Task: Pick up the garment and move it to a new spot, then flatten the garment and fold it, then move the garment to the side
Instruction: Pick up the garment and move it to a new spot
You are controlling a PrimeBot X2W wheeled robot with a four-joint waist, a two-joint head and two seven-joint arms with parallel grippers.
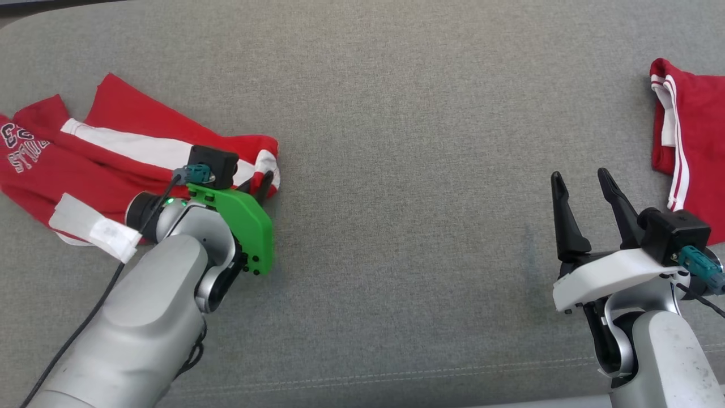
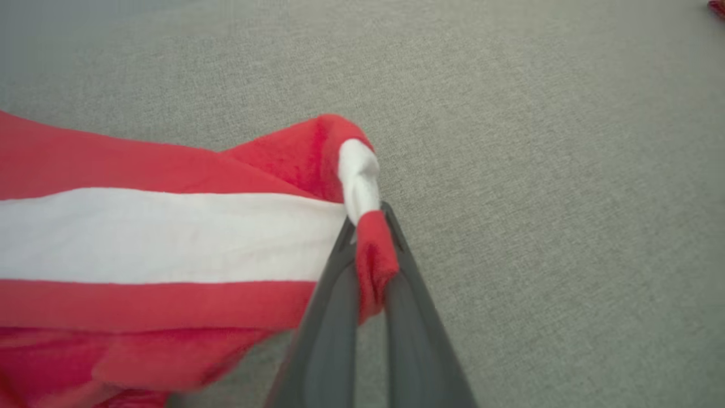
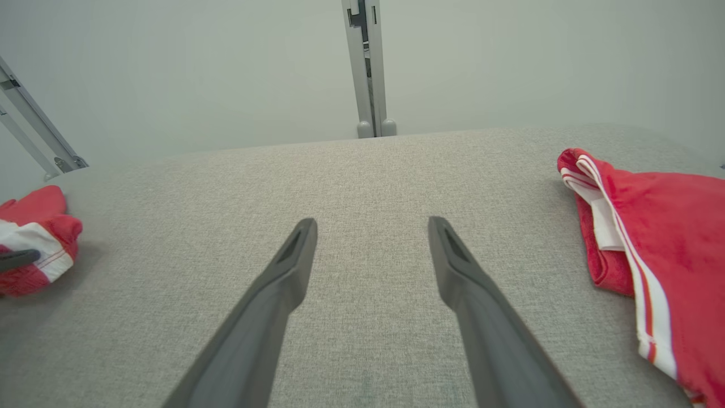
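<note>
A crumpled red garment (image 1: 130,147) with a broad white band and white lettering lies at the left of the grey padded surface (image 1: 396,113). My left gripper (image 1: 260,184) is at its right end. In the left wrist view that gripper (image 2: 368,226) is shut on a bunched red and white edge of the garment (image 2: 170,238), with cloth pinched between the two fingers. My right gripper (image 1: 580,177) stands open at the lower right with nothing between its fingers. In the right wrist view it (image 3: 372,225) is over bare grey fabric, and the garment (image 3: 34,249) shows far left.
A second red garment (image 1: 694,136) with thin white stripes lies at the right edge, just right of my right gripper, also seen in the right wrist view (image 3: 657,238). A grey metal post (image 3: 368,68) stands behind the surface's far edge. A seam runs along the near edge.
</note>
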